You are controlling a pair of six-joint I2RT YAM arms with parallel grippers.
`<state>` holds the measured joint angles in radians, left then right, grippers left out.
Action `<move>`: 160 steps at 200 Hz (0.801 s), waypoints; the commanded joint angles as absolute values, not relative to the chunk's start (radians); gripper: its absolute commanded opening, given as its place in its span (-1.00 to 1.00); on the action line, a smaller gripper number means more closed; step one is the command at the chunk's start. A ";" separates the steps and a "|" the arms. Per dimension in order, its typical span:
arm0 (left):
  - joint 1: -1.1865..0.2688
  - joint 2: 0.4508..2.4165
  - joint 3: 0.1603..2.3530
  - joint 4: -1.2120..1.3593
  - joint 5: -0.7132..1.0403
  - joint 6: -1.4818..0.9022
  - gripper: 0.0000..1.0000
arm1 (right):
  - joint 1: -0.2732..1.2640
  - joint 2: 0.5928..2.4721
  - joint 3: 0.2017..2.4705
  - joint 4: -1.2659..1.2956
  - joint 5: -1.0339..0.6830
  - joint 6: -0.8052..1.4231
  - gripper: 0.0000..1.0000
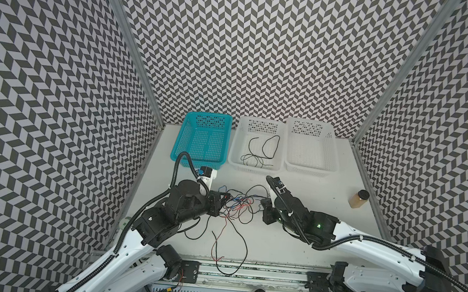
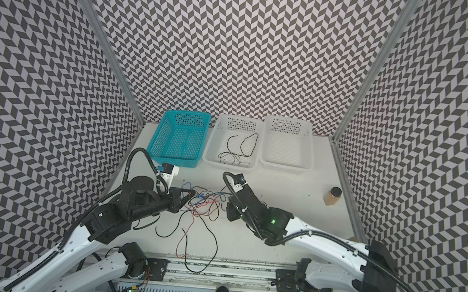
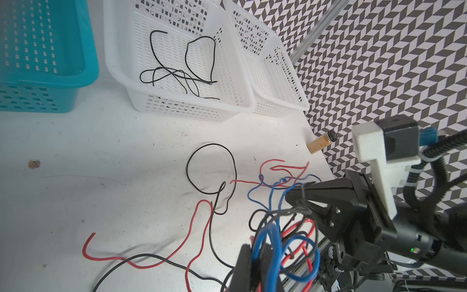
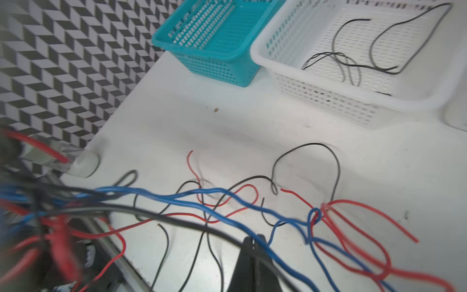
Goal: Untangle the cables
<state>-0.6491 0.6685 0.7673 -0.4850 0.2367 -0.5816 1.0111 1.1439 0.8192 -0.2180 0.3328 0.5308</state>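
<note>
Clenching cables (image 1: 238,207) — left hand (image 3: 255,255), right hand (image 4: 253,246) both; three baskets (image 1: 236,144) — two white, one teal.

Bright even light, faint shadows, near cables (image 4: 58,239) blurred, right wrist view

The white table (image 1: 310,188) carries three perforated baskets in a row along its far edge: a teal basket (image 1: 202,144) on the left, a middle white basket (image 1: 237,147) just beside it, and a right white basket (image 1: 310,150) touching that one. Well apart, near the right wall, sits a small amber bottle (image 1: 359,198) with a black cap. Red, blue and black cables (image 1: 239,207) sprawl in a tangle across the front middle, loose ends trailing over the front edge.
</note>
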 commanded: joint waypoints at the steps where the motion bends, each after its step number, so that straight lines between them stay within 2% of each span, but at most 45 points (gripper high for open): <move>1: -0.653 0.654 0.783 -0.482 0.211 -0.591 -1.00 | 0.979 1.062 0.776 -0.246 0.422 0.554 -1.00; 17: -0.653 0.656 0.778 -0.472 0.216 -0.596 -1.00 | 0.959 0.998 0.742 -0.219 0.361 0.525 -1.00; 48: -0.650 0.660 0.793 -0.492 0.200 -0.591 -1.00 | 0.919 0.885 0.721 -0.294 0.399 0.515 -1.00; 68: -0.649 0.663 0.791 -0.488 0.218 -0.587 -1.00 | 0.834 0.829 0.694 -0.290 0.254 0.507 -0.99; 86: -0.649 0.677 0.785 -0.458 0.270 -0.585 -1.00 | 0.810 0.825 0.689 -0.241 0.107 0.456 -0.55; 103: -0.649 0.694 0.788 -0.440 0.309 -0.583 -1.00 | 0.811 0.867 0.720 -0.245 0.060 0.425 -0.30; 135: -0.649 0.695 0.795 -0.451 0.317 -0.566 -1.00 | 0.799 0.943 0.757 -0.311 0.164 0.419 -0.14; 160: -0.649 0.686 0.797 -0.465 0.319 -0.557 -1.00 | 0.751 0.967 0.732 -0.294 0.167 0.422 -0.05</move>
